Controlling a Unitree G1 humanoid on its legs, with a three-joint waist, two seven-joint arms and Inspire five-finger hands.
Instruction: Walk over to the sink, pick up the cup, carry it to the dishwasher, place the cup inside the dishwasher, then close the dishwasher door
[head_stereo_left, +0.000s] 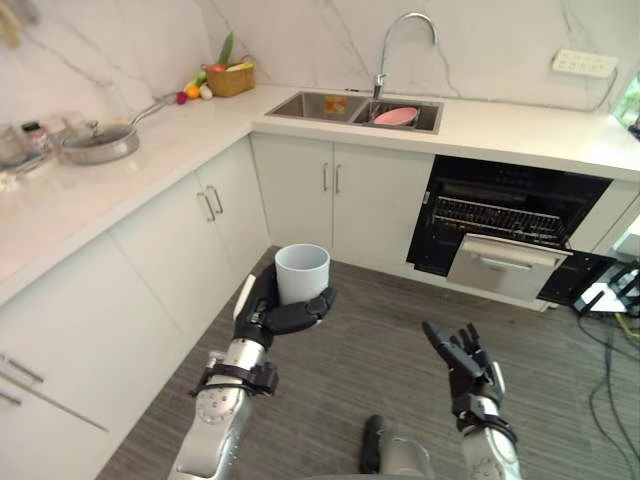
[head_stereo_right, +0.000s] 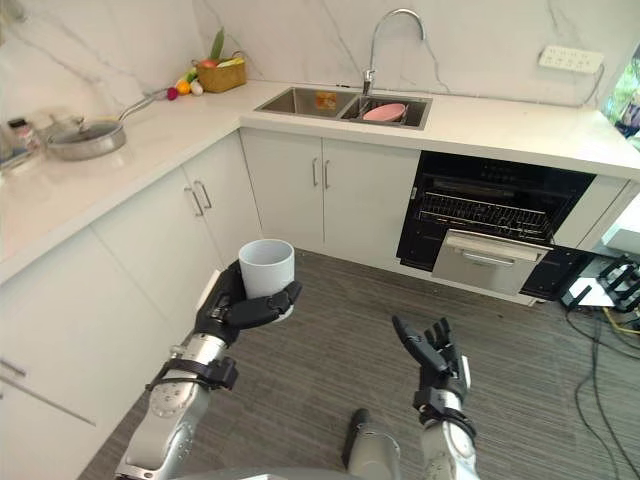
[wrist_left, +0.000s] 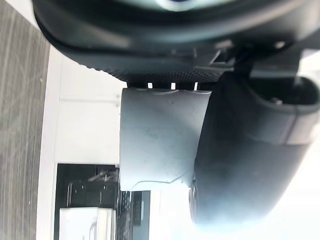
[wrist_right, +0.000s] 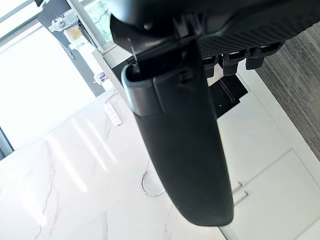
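Note:
A pale grey cup (head_stereo_left: 301, 272) stands upright in my left hand (head_stereo_left: 268, 312), whose fingers and thumb curl round its lower part; the left wrist view shows the cup (wrist_left: 160, 137) against the palm. I hold it above the wood-look floor, in front of the white cabinets. My right hand (head_stereo_left: 462, 362) hovers empty to the right, fingers straight and spread. The dishwasher (head_stereo_left: 505, 230) sits under the counter at the right, its door (head_stereo_left: 505, 264) partly lowered and a wire rack (head_stereo_left: 497, 216) showing inside. The sink (head_stereo_left: 352, 107) lies in the counter beyond, with a pink bowl (head_stereo_left: 396, 116) in it.
A tall tap (head_stereo_left: 399, 45) rises behind the sink. A pan (head_stereo_left: 101, 142) with a lid rests on the left counter, and a basket of fruit (head_stereo_left: 229, 76) stands in the corner. A wall socket (head_stereo_left: 584, 63) is at the far right.

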